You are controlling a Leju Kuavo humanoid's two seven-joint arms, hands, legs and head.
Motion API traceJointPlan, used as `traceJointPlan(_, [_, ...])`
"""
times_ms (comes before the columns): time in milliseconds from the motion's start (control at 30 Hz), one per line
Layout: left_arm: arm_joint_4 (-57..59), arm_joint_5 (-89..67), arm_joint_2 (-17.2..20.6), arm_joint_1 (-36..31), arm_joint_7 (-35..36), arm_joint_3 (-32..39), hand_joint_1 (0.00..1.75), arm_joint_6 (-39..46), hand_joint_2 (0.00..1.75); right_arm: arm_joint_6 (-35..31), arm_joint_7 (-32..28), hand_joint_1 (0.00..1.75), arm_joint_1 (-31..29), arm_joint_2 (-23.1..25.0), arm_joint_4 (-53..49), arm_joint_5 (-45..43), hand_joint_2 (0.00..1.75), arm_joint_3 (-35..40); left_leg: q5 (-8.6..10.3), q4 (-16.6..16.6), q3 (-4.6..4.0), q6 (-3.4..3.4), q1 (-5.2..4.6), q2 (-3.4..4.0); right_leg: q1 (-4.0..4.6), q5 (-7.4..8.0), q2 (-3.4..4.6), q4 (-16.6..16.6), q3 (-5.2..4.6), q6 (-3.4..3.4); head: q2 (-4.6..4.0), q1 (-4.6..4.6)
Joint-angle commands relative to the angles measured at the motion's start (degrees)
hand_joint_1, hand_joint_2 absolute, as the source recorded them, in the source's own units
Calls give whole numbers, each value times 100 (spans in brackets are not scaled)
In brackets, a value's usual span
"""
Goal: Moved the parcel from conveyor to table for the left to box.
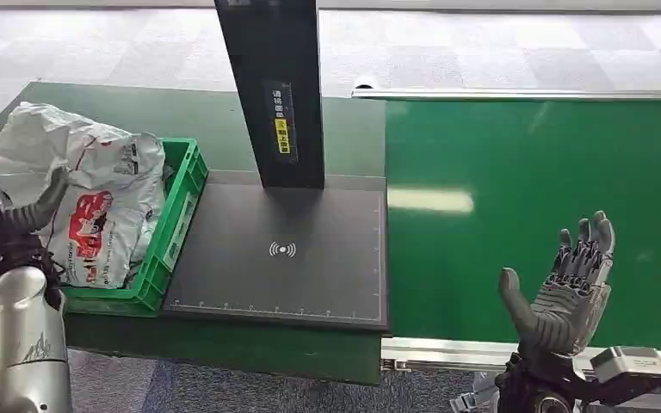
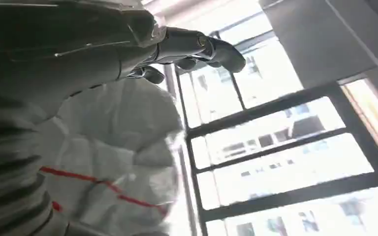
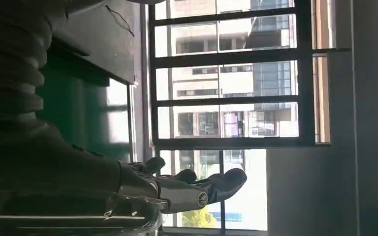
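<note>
At the table's left edge the left hand (image 1: pixel 17 215) holds its thumb and fingers open by the near side of the parcel (image 1: pixel 86 189), a crumpled white mailer bag with red print. The parcel sits in the green crate (image 1: pixel 176 215) at the table's left end, its top standing above the crate rim. The hand has let go of the bag. The left wrist view looks along that hand (image 2: pixel 78 54): the white plastic with a red stripe (image 2: pixel 113 147) lies close under the palm and the dark fingers (image 2: pixel 211 49) reach out past it without wrapping it.

In the middle of the table lies the dark scanning pad (image 1: pixel 280 249) with its upright black post (image 1: pixel 275 86) at the far edge; nothing rests on it.

To the right runs the green conveyor belt (image 1: pixel 551 172), bare of parcels in the part visible. The right hand (image 1: pixel 564 288) hovers over the belt's near edge, fingers up and spread, holding nothing. The right wrist view shows that hand (image 3: pixel 177 189) released, with windows beyond.

By my reading, the transfer off the conveyor and the boxing are essentially done for this parcel; what seems left is for the left hand to draw back.
</note>
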Motion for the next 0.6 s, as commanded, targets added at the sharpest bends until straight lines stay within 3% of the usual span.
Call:
traceJointPlan(33, [-2397, 1777, -695, 1626, 251, -1116, 0, -1831, 175, 63, 237, 0, -292, -114, 777, 160, 175, -206, -1, -12, 15, 8, 1, -1, 1, 2, -1, -21, 20, 4, 0, 0])
traceJointPlan(133, [-2302, 2171, -886, 2258, 224, -1703, 0, -2273, 175, 115, 248, 0, -338, -162, 1074, 192, 175, -56, -3, -17, 21, 10, -3, 4, -2, 1, 6, -22, 26, 5, 0, 2])
traceJointPlan(267, [-2090, 1924, -922, 2470, 17, -2131, 0, -2113, 175, 116, 239, 0, -292, -205, 1189, 215, 175, 81, -8, -16, 19, 9, -3, -4, -3, -3, -4, -22, 27, 5, 0, 4])
traceJointPlan(367, [-1318, 2279, -1205, 2668, 410, -2539, 0, -2235, 175, 370, 569, 0, -346, -257, 1846, 228, 175, 509, -7, -16, 17, 7, -3, -3, -4, -3, -3, -20, 23, 4, 0, 2])
traceJointPlan(400, [-1001, 2265, -1211, 2682, 190, -2711, 0, -2195, 175, 368, 443, 0, -412, -226, 2177, 214, 175, 636, -6, -23, 25, 8, -3, -2, -4, -1, -2, -28, 31, 4, 0, 2])
traceJointPlan(567, [-989, 2294, -1149, 2662, 107, -2743, 0, -2175, 175, 329, 365, 0, -435, -252, 2236, 208, 175, 698, -9, -14, 12, 10, 1, -6, 1, -2, -5, -20, 20, 3, 0, 2])
traceJointPlan(600, [-989, 1923, -1181, 2692, 39, -2742, 0, -1671, 175, 350, 508, 0, -399, -261, 2265, 190, 175, 745, -11, -11, 9, 10, -2, -1, -3, -4, -1, -14, 14, 3, 0, 2])
